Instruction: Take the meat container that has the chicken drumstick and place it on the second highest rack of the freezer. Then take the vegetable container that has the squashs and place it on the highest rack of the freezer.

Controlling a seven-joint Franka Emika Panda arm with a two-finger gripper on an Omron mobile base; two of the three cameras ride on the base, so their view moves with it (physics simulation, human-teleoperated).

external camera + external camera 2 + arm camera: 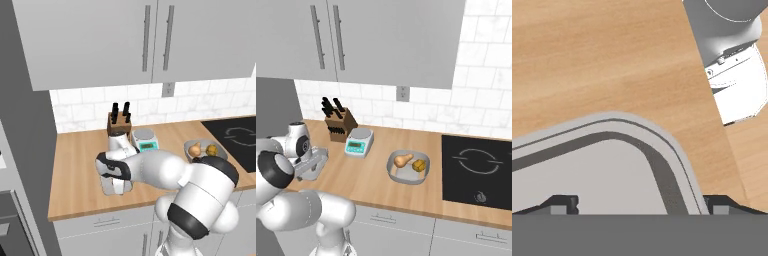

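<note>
Gripper (639, 204) hangs with jaws spread wide, holding nothing, directly above a corner of the grey meat container (607, 170) on the wooden counter (602, 55). The rim passes between its fingertips, so the gripper probably needs only to descend.

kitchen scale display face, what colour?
Teal, on the kitchen scale; right base view shows it best.

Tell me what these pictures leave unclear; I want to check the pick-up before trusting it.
- Grey container under the gripper: the arm covers it in the left base view, and the hand view cuts it off, so its contents cannot be told.
- Whether the open fingertips touch its rim: the hand view's bottom edge crops them.
- Freezer: cut off by the left edge, door and racks unseen.
- Scale display: too small to read.
</note>
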